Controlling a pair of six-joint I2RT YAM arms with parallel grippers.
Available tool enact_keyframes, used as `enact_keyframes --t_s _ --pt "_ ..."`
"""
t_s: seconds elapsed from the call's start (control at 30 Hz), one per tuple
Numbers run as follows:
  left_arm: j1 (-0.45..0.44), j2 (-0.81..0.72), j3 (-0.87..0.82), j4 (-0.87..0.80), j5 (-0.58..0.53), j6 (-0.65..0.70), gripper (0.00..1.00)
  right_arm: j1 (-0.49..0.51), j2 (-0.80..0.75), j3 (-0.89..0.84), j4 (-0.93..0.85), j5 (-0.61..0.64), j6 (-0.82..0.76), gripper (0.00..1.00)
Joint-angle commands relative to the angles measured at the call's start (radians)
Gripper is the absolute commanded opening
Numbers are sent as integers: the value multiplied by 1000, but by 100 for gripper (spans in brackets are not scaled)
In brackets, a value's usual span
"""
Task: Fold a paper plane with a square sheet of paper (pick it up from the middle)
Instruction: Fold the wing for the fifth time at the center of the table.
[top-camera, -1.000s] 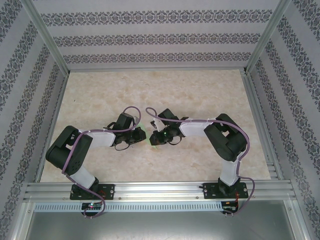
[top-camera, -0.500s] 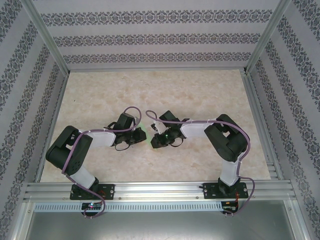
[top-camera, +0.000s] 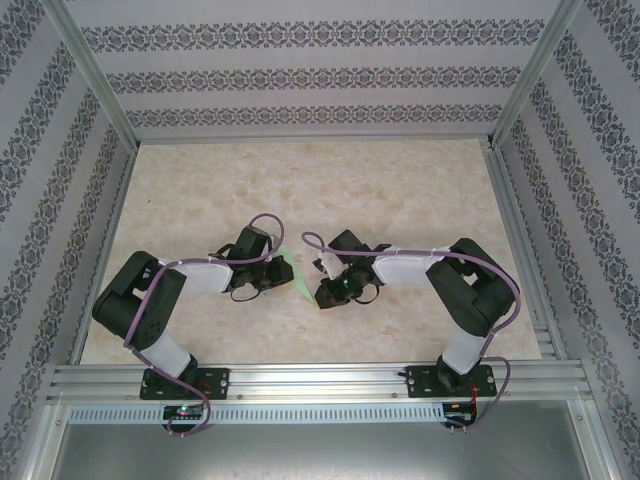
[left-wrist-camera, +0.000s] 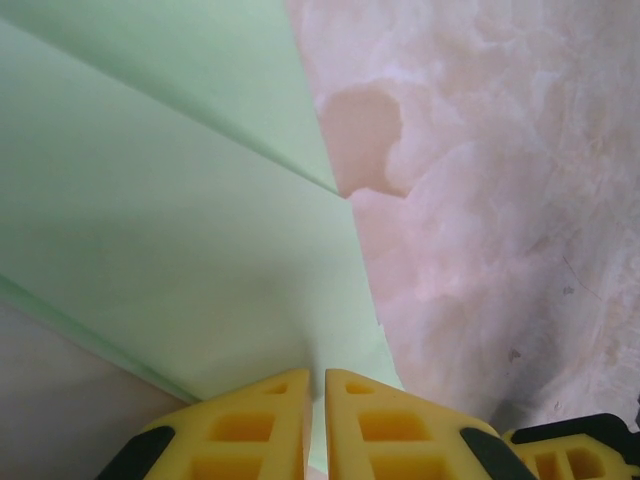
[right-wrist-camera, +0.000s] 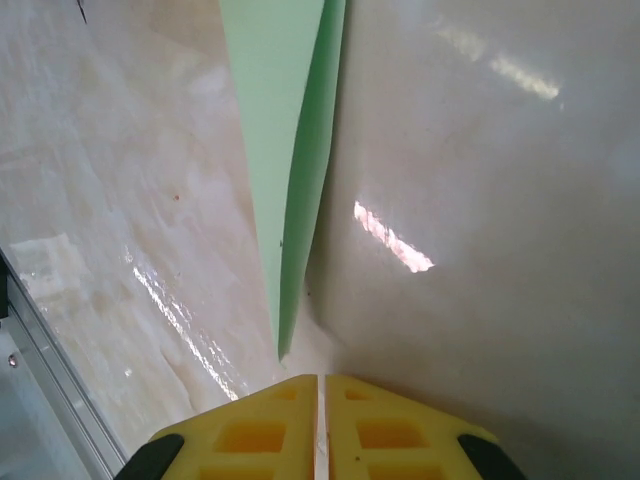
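Paper plane (left-wrist-camera: 180, 230) tight in closed left hand (left-wrist-camera: 316, 376); right hand (right-wrist-camera: 320, 381) closed, empty, now farther back.

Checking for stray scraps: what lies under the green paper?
Marbled table shows around the paper plane; the patch beneath it is covered. The left gripper pinches its edge.

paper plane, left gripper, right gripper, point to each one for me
paper plane (right-wrist-camera: 275, 150): right wrist view, on its lighter green face
left gripper (left-wrist-camera: 317, 380): left wrist view, midway between its yellow fingertips
right gripper (right-wrist-camera: 320, 382): right wrist view, midway between its yellow fingertips
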Motion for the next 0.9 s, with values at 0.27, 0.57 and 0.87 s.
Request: enact_keyframes --t_s 0.27,0.57,0.87 --pt "5 21 11 -31 -43 6 14 22 70 147 109 31 86 10" --pt "4 6 18 -30 -30 6 14 40 172 160 111 34 88 8" --pt "6 -85 89 -120 -63 89 17 31 186 102 107 65 87 7"
